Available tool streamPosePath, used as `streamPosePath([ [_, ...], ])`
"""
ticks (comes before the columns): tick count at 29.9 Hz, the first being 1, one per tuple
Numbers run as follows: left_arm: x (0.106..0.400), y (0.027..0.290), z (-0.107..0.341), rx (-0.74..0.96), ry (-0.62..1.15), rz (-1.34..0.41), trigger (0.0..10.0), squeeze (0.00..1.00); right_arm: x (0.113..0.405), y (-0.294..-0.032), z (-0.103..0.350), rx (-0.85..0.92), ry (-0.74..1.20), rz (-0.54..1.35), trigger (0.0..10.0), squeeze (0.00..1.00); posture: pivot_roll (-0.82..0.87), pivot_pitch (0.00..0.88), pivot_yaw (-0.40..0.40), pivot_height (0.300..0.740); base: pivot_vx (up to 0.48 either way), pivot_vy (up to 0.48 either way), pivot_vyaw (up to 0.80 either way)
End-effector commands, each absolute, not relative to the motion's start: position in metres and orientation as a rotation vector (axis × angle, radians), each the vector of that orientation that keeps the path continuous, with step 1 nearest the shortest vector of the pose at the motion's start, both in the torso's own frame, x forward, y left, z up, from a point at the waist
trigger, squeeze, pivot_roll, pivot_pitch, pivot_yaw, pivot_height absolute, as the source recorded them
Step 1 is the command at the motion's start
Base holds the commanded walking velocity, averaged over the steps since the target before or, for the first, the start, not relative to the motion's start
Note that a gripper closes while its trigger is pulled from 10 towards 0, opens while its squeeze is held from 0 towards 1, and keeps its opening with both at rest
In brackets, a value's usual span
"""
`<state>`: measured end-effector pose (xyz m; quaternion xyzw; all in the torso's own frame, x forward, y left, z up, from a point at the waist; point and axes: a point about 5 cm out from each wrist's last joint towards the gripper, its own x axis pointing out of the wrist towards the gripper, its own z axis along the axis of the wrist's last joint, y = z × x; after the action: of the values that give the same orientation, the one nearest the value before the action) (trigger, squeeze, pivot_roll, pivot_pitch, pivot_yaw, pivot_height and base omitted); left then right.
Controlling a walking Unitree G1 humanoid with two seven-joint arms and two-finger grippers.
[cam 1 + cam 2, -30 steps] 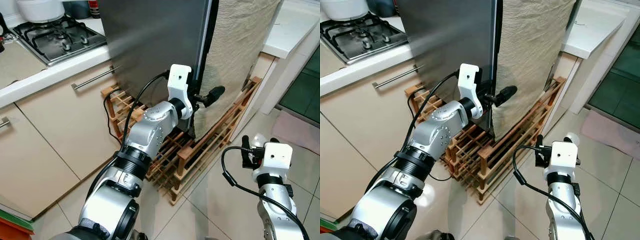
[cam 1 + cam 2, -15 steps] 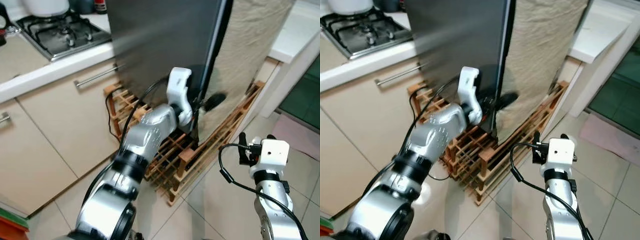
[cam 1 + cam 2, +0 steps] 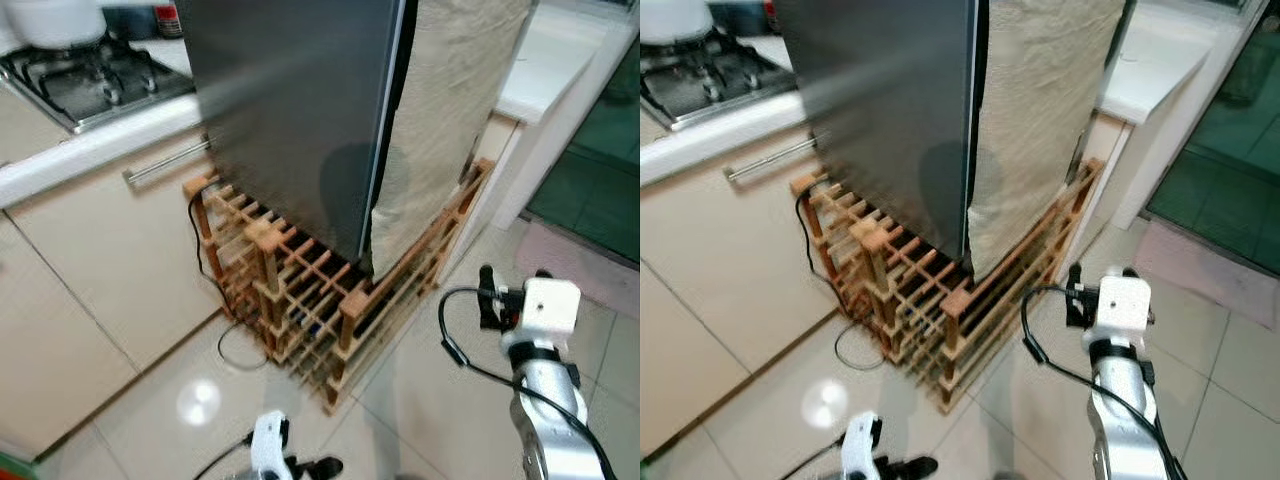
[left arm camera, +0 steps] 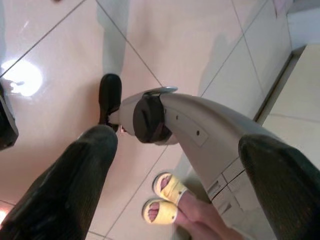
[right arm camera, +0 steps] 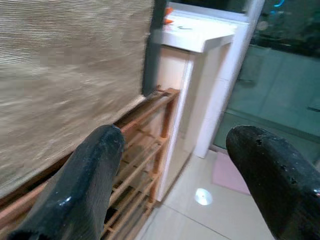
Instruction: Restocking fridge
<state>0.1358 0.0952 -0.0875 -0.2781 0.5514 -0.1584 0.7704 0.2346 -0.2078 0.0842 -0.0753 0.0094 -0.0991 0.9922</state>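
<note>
Right gripper (image 5: 170,175): fingers spread wide, holding nothing; its arm sat at the lower right of the left eye view, raised above the tiled floor (image 3: 150,400) and aimed toward the wooden rack (image 3: 300,300). Left gripper (image 4: 175,190): hung low at the bottom centre of the head views, fingers likewise parted and empty, pointing down at the floor, where a person's foot in a yellow sandal (image 4: 165,187) stood close by the robot's own leg. Fridge (image 3: 290,110): tall, dark grey, door shut, occupying the upper centre of the frame and standing on the rack. Beige cloth (image 3: 445,110): draped down the fridge's right side. Gas hob (image 3: 80,80): upper left, on the white counter. Stock to load: none seen. Risk, as judged: with the door closed and both arms clear of its edge, a fresh reach could snag the cloth or knock the rack; the nearby foot could be struck if the left arm swung.
</note>
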Motion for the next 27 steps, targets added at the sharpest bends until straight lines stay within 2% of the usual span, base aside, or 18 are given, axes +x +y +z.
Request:
streamPosePath([
  [1,0.3137,-0.0849,0.2363,-0.381,-0.027,-1.078,10.0,0.00,0.2311,-0.2127,0.0862,-0.168,0.013,-0.215,10.0,0.00,-0.26,0.019,0.067,0.727,0.000,0.000,0.00],
  [27,0.3137,-0.0849,0.2363,-0.381,-0.027,-1.078,10.0,0.00,0.2311,-0.2127,0.0862,-0.168,0.013,-0.215,10.0,0.00,-0.26,0.019,0.067,0.727,0.000,0.000,0.00],
])
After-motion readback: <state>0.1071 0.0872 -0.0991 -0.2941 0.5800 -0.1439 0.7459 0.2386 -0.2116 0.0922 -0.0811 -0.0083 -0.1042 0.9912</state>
